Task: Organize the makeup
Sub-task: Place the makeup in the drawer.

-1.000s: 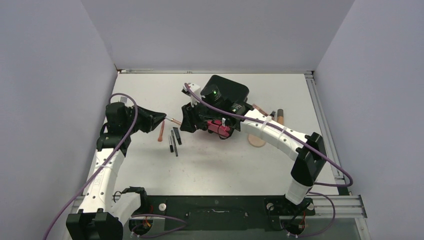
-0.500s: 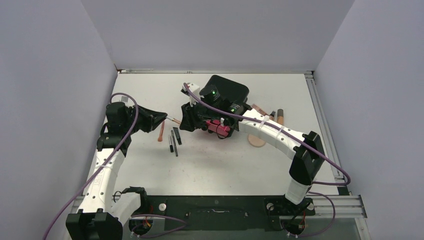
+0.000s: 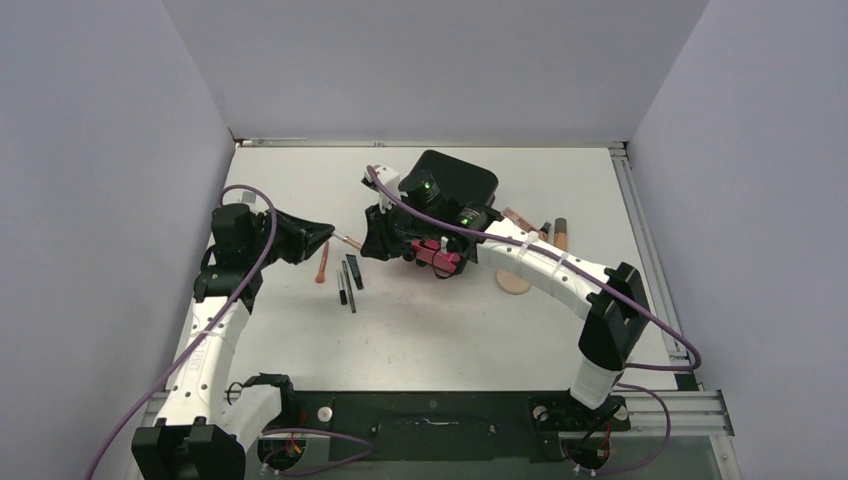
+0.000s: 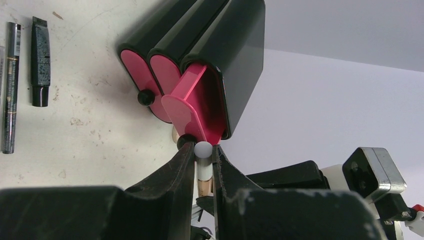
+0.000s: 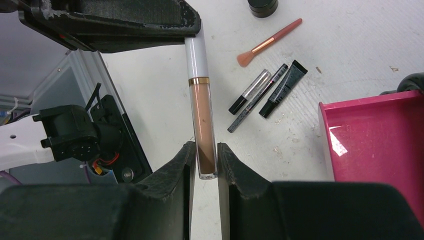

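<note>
While the left gripper (image 4: 203, 150) clenched the white cap of the tan tube (image 5: 202, 115), just left of the cabinet (image 3: 455, 178), the right gripper (image 5: 204, 152) was just closing on its brown end, so a handover seemed under way.

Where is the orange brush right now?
In the top view, the orange brush lies flat, left of centre, just left of the black pencils.

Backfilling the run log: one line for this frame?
state: both arms on one tube | left gripper: shut on lip gloss tube, white cap end | right gripper: closing on its brown end | pink drawer: open
</note>
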Robot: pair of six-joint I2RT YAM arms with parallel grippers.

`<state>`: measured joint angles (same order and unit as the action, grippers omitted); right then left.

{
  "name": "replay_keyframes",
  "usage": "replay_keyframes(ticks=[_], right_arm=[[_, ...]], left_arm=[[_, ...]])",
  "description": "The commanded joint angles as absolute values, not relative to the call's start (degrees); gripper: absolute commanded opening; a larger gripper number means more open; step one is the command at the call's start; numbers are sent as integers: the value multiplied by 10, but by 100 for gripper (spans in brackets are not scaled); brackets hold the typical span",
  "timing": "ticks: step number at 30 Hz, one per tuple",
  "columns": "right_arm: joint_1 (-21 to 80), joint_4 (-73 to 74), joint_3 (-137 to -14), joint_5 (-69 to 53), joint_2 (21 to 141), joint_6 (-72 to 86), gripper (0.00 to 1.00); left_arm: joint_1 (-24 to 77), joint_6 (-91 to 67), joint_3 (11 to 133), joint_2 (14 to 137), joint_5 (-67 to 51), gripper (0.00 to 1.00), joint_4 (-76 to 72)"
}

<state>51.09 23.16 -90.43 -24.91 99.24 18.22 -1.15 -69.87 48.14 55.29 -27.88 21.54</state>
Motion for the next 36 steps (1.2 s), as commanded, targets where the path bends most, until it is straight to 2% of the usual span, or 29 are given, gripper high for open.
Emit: replay_keyframes(ticks=[1,2,4,7,8,11,14,15,16,17,26,36], right_arm=[[513,209,-904,-232,979,178,13],[513,209,-904,-229,979,179,11],[513,214,-906,-224,979,180,6],[513,219,-908,-219,978,177,5],[513,220,-907,-217,977,176,5],[513,221,-907,-211,973,173,5],[512,246,-913,-178,969,154,5],[510,260,-918,-163,967,142,5],[506,273,-922,-151,964,128,5],[500,284,-926,-143,960,113,5],[393,384,-938,-119,920,-22,5],[391,465,-950,-159,921,-114,6]], left_arm=[[-8,-684,478,542,-314,10,146],[-8,-684,474,539,-319,21,135],[-10,-667,472,530,-317,29,128],[-11,-648,481,533,-320,50,142],[-11,-648,480,535,-324,54,143],[-12,-637,478,536,-327,58,146],[-13,-602,486,523,-310,67,167],[-13,-586,492,518,-300,72,181],[-13,-569,497,513,-290,83,201],[-14,-554,501,509,-282,86,211],[-14,-494,490,505,-270,96,252],[-13,-491,485,531,-311,96,221]])
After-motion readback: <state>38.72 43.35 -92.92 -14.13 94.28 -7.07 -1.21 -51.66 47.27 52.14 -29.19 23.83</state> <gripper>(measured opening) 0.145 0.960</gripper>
